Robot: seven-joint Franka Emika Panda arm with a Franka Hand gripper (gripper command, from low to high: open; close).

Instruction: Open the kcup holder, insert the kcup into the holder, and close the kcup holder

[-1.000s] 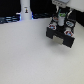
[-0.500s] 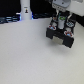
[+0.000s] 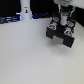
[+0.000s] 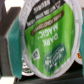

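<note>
In the exterior view, my tool (image 3: 62, 19) hung over the black kcup holder (image 3: 61, 36) on the white surface (image 3: 25, 55); whether its drawer stood open I could not tell. In the wrist view, the green-topped kcup (image 4: 47, 37) filled the frame, seemingly clasped in my tool, so insertion and closing looked left to do.

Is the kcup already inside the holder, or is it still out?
Still out: the kcup fills the wrist view, apparently held, above the holder.

exterior view high, looking down at table (image 3: 25, 55), wrist view tight on kcup (image 4: 47, 37)
</note>
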